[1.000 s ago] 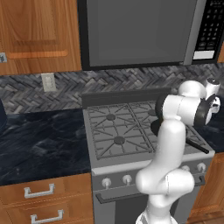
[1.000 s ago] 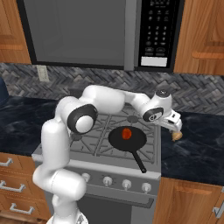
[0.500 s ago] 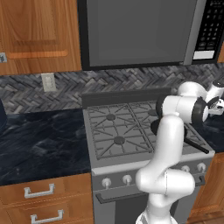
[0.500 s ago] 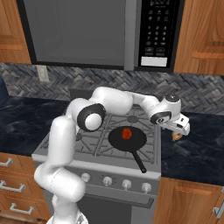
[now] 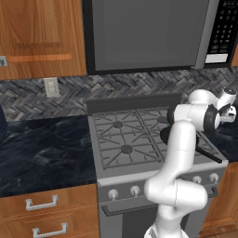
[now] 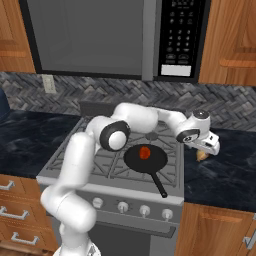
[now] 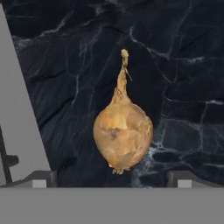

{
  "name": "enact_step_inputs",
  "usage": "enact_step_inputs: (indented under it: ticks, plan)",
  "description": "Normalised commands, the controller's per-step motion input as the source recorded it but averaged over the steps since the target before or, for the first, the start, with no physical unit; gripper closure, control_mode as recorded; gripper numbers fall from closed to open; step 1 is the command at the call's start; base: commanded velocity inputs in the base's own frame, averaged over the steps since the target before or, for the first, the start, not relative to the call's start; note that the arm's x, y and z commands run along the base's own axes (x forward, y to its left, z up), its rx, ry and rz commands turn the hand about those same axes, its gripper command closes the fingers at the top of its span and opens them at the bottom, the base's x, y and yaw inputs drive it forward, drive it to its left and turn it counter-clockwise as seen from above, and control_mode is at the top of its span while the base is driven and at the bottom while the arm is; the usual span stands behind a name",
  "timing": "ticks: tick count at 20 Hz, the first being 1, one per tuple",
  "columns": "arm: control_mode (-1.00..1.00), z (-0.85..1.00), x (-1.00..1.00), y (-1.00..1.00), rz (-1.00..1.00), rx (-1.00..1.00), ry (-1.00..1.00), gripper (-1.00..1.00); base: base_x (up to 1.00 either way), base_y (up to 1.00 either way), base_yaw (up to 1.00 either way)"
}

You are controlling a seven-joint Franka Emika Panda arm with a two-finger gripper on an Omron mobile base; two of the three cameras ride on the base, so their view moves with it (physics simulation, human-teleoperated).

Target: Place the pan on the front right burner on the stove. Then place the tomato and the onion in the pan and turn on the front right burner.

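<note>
The tan onion [image 7: 123, 135] lies on the black counter just right of the stove [image 6: 75, 160], its stalk pointing away from the hand. My gripper [image 7: 113, 179] hangs open right above it, one fingertip on each side and clear of its skin. From the right base view the gripper [image 6: 206, 149] hovers over the onion [image 6: 201, 157]. The black pan [image 6: 155, 161] rests on the front right burner, which it covers. Its handle points toward the stove front, and the red tomato [image 6: 145, 152] lies inside it. In the left base view my arm hides most of the pan [image 5: 163, 135].
The stove's grey side edge [image 7: 17, 122] runs close to the left of the onion. Silver knobs [image 6: 132, 208] line the stove front. A microwave [image 6: 100, 40] hangs overhead. Dark marble counter [image 5: 42, 148] extends left of the stove, and more counter [image 6: 225, 175] lies to the right.
My hand has swung further right, off the stove, and a little lower, ending over the onion. The jaws stayed open. Pan and tomato have not moved.
</note>
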Motion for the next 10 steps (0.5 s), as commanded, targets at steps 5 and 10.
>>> enact_step_inputs:
  ticks: [5,10]
  plan:
    - [-1.0,-0.21,0.26,-0.2,0.0,0.0,0.0,-1.0,0.0,0.0,0.0]
    - [-1.0,-0.23,0.21,-0.2,-0.01,0.0,0.01,-1.0,0.0,0.0,0.0]
